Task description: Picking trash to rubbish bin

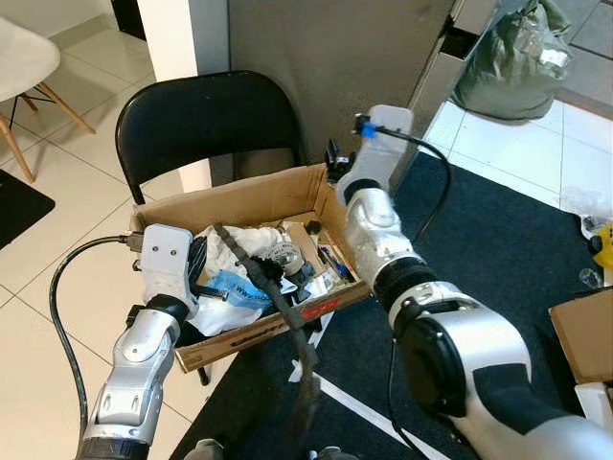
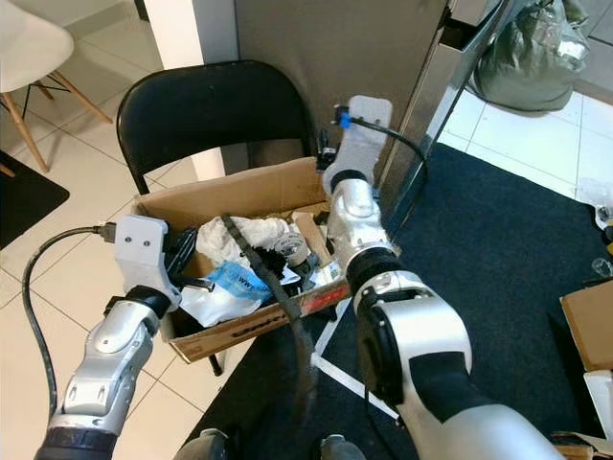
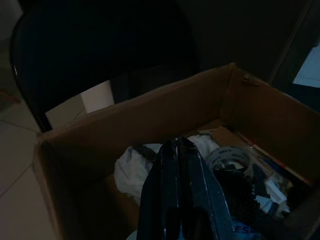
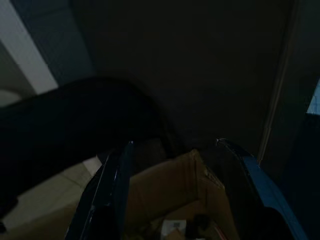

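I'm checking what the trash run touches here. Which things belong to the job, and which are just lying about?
Part of the job:
cardboard box serving as the bin
crumpled white paper and blue wrapper inside it
left gripper, shut, over the box
right gripper, open, above the far corner

Just lying about:
black chair
green bag
dark rug

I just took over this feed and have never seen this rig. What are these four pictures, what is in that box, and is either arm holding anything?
It is a humanoid robot with two silver arms, each ending in a black two-fingered pincer. The two bright pictures come from its head camera, looking down. The two dark ones come from wrist cameras, each looking along its own fingers. In front stands a cardboard box on a black chair, filled with trash: crumpled white paper, a blue wrapper, a tape roll. The left pincer is shut and empty, over the box. The right pincer is open and empty, near the box's far corner.
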Available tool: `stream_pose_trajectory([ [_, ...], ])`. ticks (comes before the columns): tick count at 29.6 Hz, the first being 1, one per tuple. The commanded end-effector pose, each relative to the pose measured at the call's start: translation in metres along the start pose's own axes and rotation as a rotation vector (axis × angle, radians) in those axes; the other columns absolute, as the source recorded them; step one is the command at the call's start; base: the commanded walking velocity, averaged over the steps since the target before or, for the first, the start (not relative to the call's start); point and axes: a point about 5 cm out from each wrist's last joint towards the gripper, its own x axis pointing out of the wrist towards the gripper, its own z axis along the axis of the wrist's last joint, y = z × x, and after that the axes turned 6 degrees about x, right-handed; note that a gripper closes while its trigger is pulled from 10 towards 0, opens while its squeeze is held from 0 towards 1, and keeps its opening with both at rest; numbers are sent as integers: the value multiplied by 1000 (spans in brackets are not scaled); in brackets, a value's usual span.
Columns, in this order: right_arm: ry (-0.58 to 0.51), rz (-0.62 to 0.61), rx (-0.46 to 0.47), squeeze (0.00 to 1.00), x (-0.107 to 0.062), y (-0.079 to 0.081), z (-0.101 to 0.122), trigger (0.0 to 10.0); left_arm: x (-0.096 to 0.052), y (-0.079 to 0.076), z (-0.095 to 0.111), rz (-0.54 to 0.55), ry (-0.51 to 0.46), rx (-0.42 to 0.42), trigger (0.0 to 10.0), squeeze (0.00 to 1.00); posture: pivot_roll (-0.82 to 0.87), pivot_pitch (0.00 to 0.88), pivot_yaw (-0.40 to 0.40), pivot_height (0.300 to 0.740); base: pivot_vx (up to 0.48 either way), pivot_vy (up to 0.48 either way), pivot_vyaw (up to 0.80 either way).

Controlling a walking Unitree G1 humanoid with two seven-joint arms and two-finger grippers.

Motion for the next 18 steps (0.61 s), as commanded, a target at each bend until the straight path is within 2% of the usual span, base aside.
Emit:
stream_pose_trajectory([
  [1,-55,13,54,0,3,-7,13,10000,-2,0,-5,4,14,10,10000,0,43,199,-84,740,0,0,0],
  [4,-51,28,112,0,4,-25,17,10000,-2,7,-4,59,13,15,10000,0,41,191,-83,740,0,0,0],
  [5,-51,28,112,0,4,-25,17,10000,-2,7,-4,59,13,15,10000,0,41,191,-83,740,0,0,0],
  [6,-8,71,172,0,0,-40,11,10000,-2,16,-7,126,34,30,10000,0,42,178,-83,740,0,0,0],
  [7,-4,62,175,0,-3,-48,8,10000,-2,20,-8,151,41,38,10000,0,42,178,-83,740,0,0,0],
  [8,-4,62,175,0,-3,-48,8,10000,-2,20,-8,151,41,38,10000,0,42,178,-83,740,0,0,0],
  [9,-1,45,171,0,-5,-55,6,10000,-2,22,-9,164,43,42,10000,0,42,171,-82,740,0,0,0],
  [14,-12,4,111,0,-28,-98,-7,10000,-6,26,-9,184,43,39,10000,0,47,149,-77,740,0,0,0],
  [15,-12,4,111,0,-28,-98,-7,10000,-6,26,-9,184,43,39,10000,0,47,149,-77,740,0,0,0],
  [16,-20,-14,102,0,-34,-108,-8,10000,-5,26,-10,184,48,39,10000,0,46,147,-75,740,0,0,0],
  [18,-25,-21,99,0,-36,-112,-8,10000,-5,26,-10,185,52,39,10000,0,46,147,-75,740,0,0,0],
])
